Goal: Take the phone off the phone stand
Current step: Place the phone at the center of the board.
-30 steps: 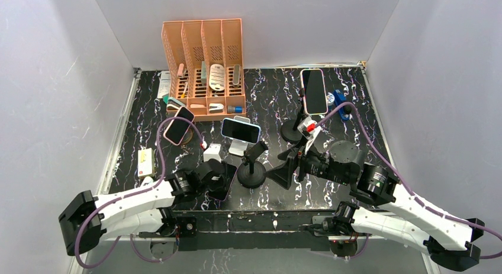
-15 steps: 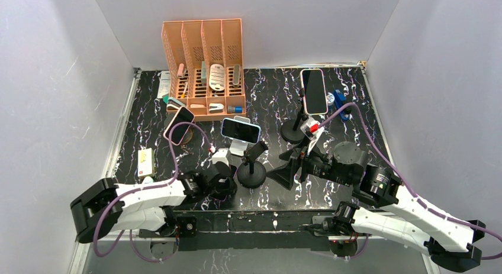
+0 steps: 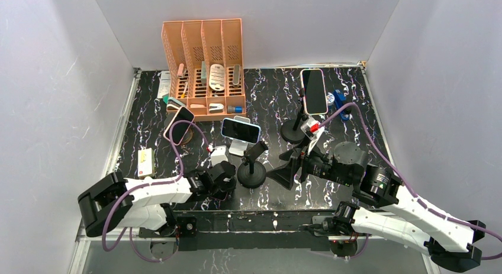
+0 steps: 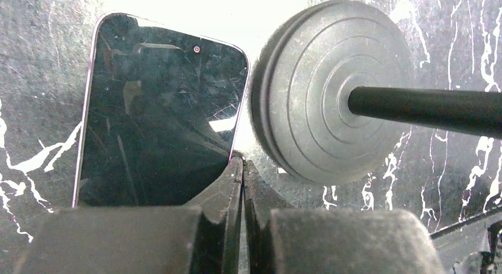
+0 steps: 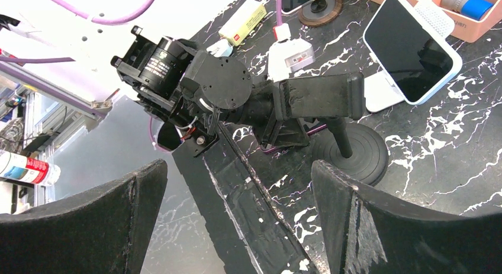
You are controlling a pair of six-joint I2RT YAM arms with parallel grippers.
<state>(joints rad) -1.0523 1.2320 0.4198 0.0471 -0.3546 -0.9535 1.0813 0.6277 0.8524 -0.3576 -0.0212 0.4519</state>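
A dark-screened phone with a pink edge (image 4: pixel 160 114) lies flat on the table beside the round base (image 4: pixel 331 96) of the black phone stand. My left gripper (image 4: pixel 243 163) is shut, with nothing visible between the fingers, and its tips touch the phone's right long edge. In the top view my left gripper (image 3: pixel 225 178) hides the phone. The stand's clamp (image 3: pixel 256 150) is empty; it also shows in the right wrist view (image 5: pixel 319 96). My right gripper (image 3: pixel 290 165) is open and empty just right of the stand.
An orange organizer (image 3: pixel 204 49) stands at the back. Other phones sit on a tall stand (image 3: pixel 313 91), a white stand (image 3: pixel 240 129) and a round stand (image 3: pixel 179 125). A white adapter (image 3: pixel 218 154) and a small box (image 3: pixel 145 161) lie on the left.
My left arm has swung in toward the stand base. The phone that showed under its gripper a second ago is now hidden beneath it. The right arm has barely moved.
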